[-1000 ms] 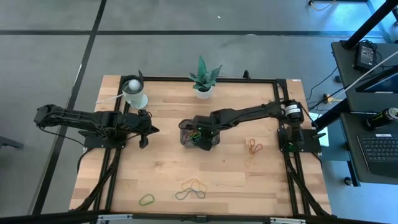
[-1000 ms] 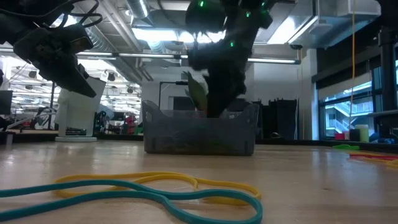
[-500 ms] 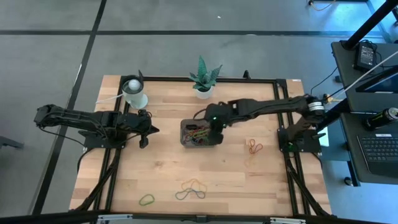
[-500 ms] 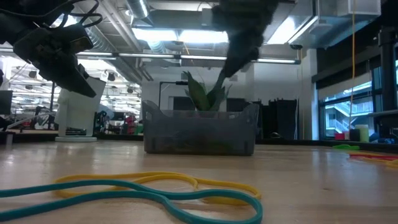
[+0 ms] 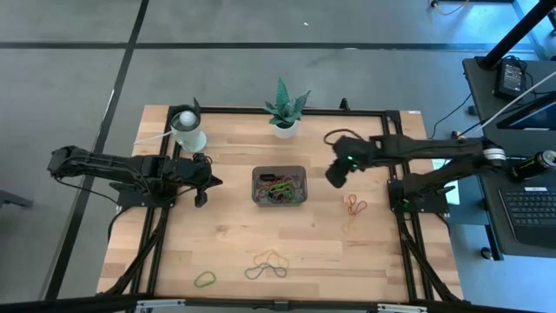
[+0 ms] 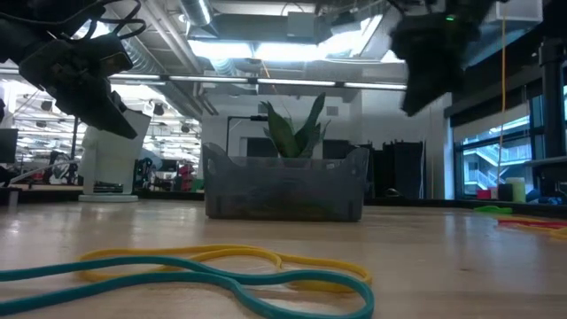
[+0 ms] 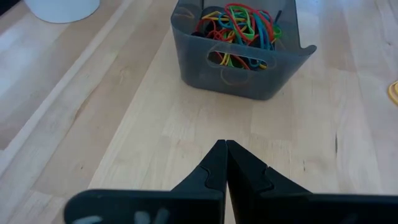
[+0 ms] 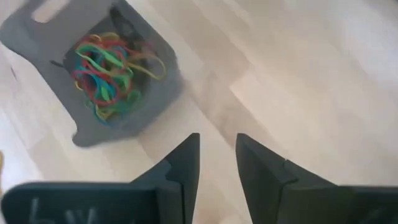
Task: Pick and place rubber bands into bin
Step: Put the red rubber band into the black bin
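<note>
The bin (image 5: 279, 185), a dark grey tray, stands mid-table and holds a tangle of coloured rubber bands (image 7: 239, 26). Loose bands lie on the wood: an orange and red pair (image 5: 355, 205) right of the bin, yellow and teal ones (image 5: 269, 263) near the front edge, and a green one (image 5: 205, 279). My right gripper (image 5: 334, 174) hovers above the table just right of the bin, open and empty (image 8: 216, 140). My left gripper (image 5: 208, 183) waits left of the bin, shut (image 7: 225, 144) and pointing at it.
A white lamp (image 5: 188, 129) stands at the far left and a potted plant (image 5: 284, 109) at the far edge behind the bin. Bare wood lies between the bin and the loose bands (image 6: 221, 259) at the near edge.
My right gripper has risen out of the bin and swung toward the table's right, ending clear of the bin's right wall. The bin stays where it was, with the bands inside it.
</note>
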Motion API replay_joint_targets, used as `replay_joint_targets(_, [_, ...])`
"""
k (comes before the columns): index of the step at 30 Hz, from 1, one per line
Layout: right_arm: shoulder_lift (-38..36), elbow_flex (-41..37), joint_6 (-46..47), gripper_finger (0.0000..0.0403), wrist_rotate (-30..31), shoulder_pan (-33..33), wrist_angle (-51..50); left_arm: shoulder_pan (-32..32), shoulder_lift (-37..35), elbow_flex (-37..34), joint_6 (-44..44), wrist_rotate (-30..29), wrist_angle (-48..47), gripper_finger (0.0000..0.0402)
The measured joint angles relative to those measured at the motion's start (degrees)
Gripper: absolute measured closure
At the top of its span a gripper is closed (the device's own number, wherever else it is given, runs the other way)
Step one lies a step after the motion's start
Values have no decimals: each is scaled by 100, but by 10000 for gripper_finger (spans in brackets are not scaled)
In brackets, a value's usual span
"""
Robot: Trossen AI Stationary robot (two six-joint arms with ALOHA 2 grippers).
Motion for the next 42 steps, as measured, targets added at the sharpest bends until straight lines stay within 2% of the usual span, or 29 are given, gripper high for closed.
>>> replay_joint_targets(7, [-618,-586,1957,329,-7,711,-861,-2,0,0,-2,0,2,400])
replay_joint_targets(17, [-480,-672,4118,398,-13,1982,-1775,0,2,0,-2,0,2,400])
replay_joint_targets(26, [-3,-721,5253,389,-193,2501,-2335,0,0,0,-2,0,0,400])
replay_joint_targets(29, [140,-924,5366,383,-508,2501,-2274,-1,0,0,-2,0,0,400])
replay_joint_targets(35, [283,-1567,5516,350,-954,2503,-1332,-2,0,0,177,0,0,400])
replay_joint_targets(42, [283,-2030,5515,306,-931,2501,-186,0,0,0,231,0,0,400])
